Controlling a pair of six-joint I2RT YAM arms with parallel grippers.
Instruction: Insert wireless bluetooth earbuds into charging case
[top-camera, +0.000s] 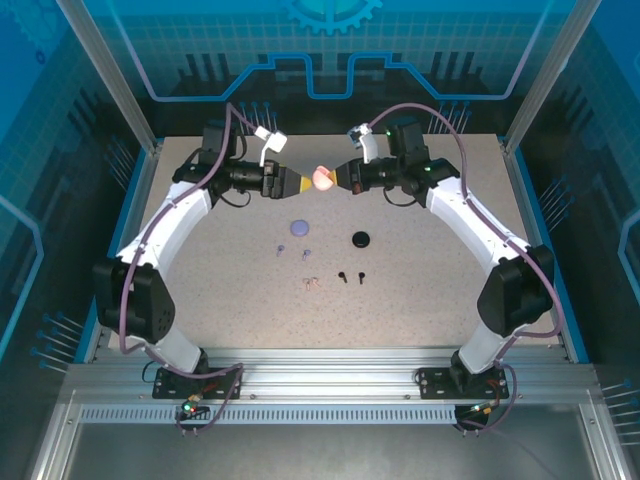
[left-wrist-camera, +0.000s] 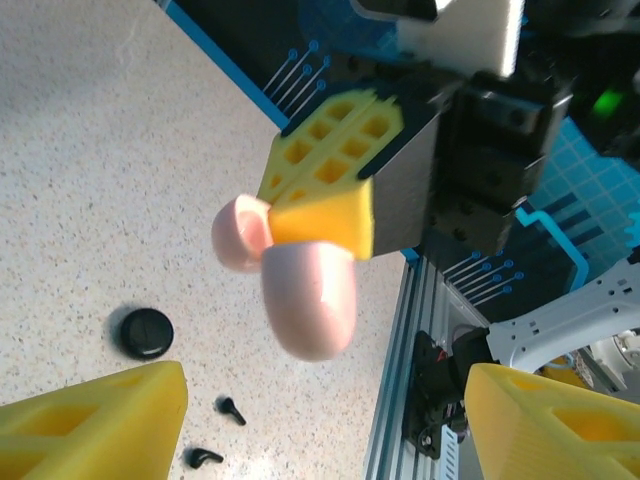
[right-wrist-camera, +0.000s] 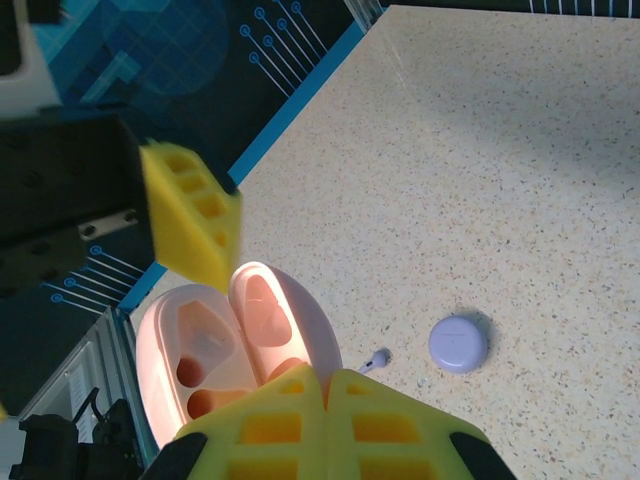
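Right wrist — pink case (right-wrist-camera: 185, 350) open, lavender case (right-wrist-camera: 458, 343)

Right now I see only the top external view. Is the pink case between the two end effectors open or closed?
Observer: Open. In the right wrist view the pink case shows its lid swung back.
Operator: Are its wells filled?
Observer: The wells look empty.
Operator: Who holds it?
Observer: The right end effector is shut on it; the left end effector is open, apart from it.
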